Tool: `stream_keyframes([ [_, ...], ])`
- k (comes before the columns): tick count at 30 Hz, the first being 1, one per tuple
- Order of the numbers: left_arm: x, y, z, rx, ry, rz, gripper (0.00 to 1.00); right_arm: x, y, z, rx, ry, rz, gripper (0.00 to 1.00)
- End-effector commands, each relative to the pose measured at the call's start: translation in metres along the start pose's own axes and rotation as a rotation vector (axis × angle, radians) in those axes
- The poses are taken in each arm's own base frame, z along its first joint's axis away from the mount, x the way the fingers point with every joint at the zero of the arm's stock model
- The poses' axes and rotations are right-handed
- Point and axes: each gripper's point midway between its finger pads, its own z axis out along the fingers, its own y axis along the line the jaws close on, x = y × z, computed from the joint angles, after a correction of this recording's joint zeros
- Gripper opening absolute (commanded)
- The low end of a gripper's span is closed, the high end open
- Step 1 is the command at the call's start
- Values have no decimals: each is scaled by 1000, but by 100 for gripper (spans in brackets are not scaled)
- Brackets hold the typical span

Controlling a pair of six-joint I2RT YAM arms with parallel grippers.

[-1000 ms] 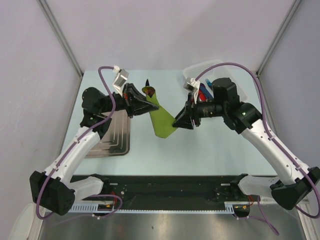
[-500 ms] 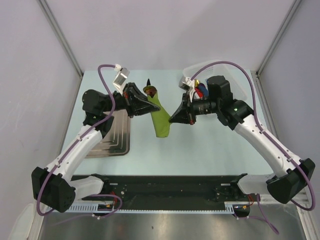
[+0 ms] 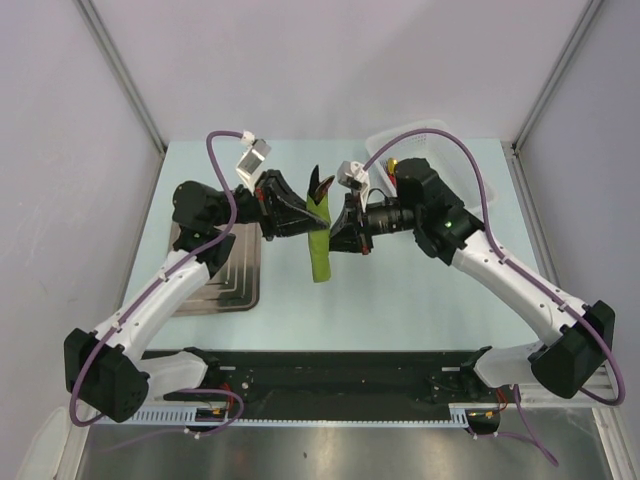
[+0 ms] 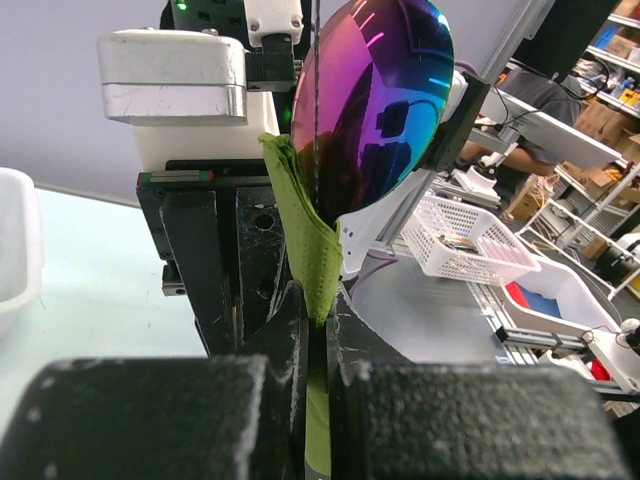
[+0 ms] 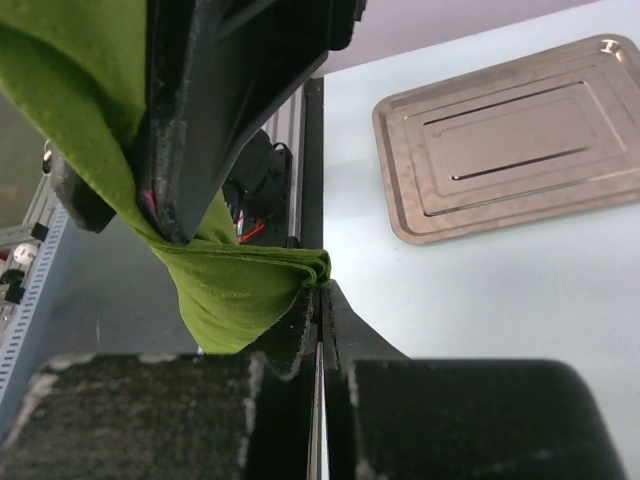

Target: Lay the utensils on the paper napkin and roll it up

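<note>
Napkin (image 3: 319,256), wrapped about the utensils (image 3: 322,186), held upright over the counter (image 3: 420,300) between two grippers. The left gripper (image 3: 317,222) is clenched on its fold, the right gripper (image 3: 334,238) on its edge. For a tight roll we would turn both wrists together, keeping the paper taut without tearing it.

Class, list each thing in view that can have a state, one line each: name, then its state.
paper napkin: bunched into a narrow roll, pinched by both grippers
utensils: wrapped in the napkin, a spoon bowl sticking out
left gripper: shut on the paper napkin
right gripper: shut on the paper napkin
metal tray: flat on the table, nothing on it
</note>
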Motion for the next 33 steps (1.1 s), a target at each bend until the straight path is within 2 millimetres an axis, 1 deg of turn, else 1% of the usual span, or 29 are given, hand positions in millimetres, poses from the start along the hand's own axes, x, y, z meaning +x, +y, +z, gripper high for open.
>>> stream_keyframes([
  [1, -37, -12, 3, -28, -102, 131, 0, -14, -18, -4, 102, -54, -22, 0],
  [2, -43, -5, -1, -67, -127, 132, 0, -17, -25, -11, 137, -64, -19, 0],
  [3, -44, 1, -3, -89, -139, 125, 0, -21, -28, -17, 165, -75, -11, 0],
  [4, -47, 7, -7, -114, -154, 118, 0, -23, -35, -22, 204, -84, -7, 0],
  [6, -50, 15, -9, -138, -174, 106, 0, -27, -47, -34, 275, -102, 8, 0],
  [7, -52, 18, -10, -147, -181, 101, 0, -32, -54, -41, 324, -117, 18, 13],
  [8, -53, 21, -12, -162, -188, 96, 0, -34, -58, -45, 347, -123, 27, 22],
  [9, -58, 27, -13, -190, -210, 97, 0, -37, -66, -53, 386, -129, 42, 27],
  [10, -58, 39, -17, -240, -214, 83, 0, -45, -73, -60, 435, -150, 59, 30],
  [11, -59, 46, -20, -276, -220, 81, 0, -49, -77, -66, 464, -162, 68, 31],
  [12, -66, 57, -25, -342, -246, 113, 0, -54, -85, -78, 514, -182, 82, 32],
  [14, -65, 73, -33, -422, -254, 90, 0, -69, -85, -90, 549, -228, 99, 37],
  [15, -70, 78, -37, -459, -277, 96, 0, -73, -88, -97, 578, -244, 106, 38],
  [16, -69, 86, -41, -486, -279, 79, 0, -81, -84, -103, 595, -266, 93, 38],
  [17, -70, 89, -44, -503, -282, 74, 0, -85, -84, -108, 624, -284, 90, 38],
  [18, -73, 92, -45, -524, -284, 83, 0, -89, -88, -115, 671, -308, 91, 42],
  [19, -76, 96, -49, -555, -298, 87, 0, -93, -86, -118, 677, -322, 89, 46],
  [20, -74, 99, -52, -577, -294, 77, 0, -102, -79, -121, 672, -348, 78, 48],
  [23, -80, 98, -53, -587, -303, 94, 0, -120, -54, -109, 577, -390, 40, 53],
  [25, -80, 97, -52, -579, -306, 85, 0, -122, -38, -92, 503, -380, 34, 57],
  [27, -81, 97, -52, -577, -311, 81, 0, -119, -32, -80, 454, -366, 38, 63],
  [29, -81, 92, -50, -551, -311, 80, 0, -115, -26, -68, 418, -349, 30, 66],
  [30, -83, 88, -48, -526, -325, 83, 0, -108, -29, -61, 407, -330, 34, 68],
  [32, -81, 82, -45, -490, -319, 79, 0, -102, -29, -52, 387, -314, 22, 70],
  [33, -84, 77, -43, -467, -328, 86, 0, -96, -35, -47, 386, -300, 28, 71],
])
